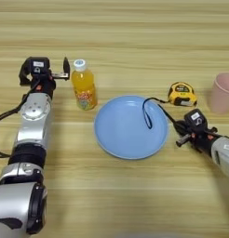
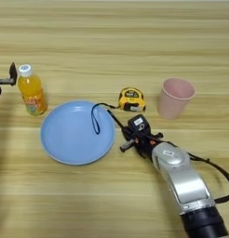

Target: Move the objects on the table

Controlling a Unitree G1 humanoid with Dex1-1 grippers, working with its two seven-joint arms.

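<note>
The orange-drink bottle (image 1: 84, 87) stands upright at the left of the table (image 1: 135, 32). My left gripper (image 1: 45, 70) is open just left of it, one finger (image 1: 66, 68) beside its white cap. The yellow-and-black tape measure (image 2: 131, 100) lies between the blue plate and the pink cup (image 2: 174, 98), and its cord loop (image 2: 94, 120) rests on the plate. A thin black stick (image 2: 116, 120) runs from the plate's rim to my right gripper (image 2: 125, 139), which is open at the stick's near end, right of the plate.
A round blue plate (image 1: 121, 135) lies at the table's middle, holding only the cord loop. My left arm runs along the left side, and my right arm comes in from the lower right.
</note>
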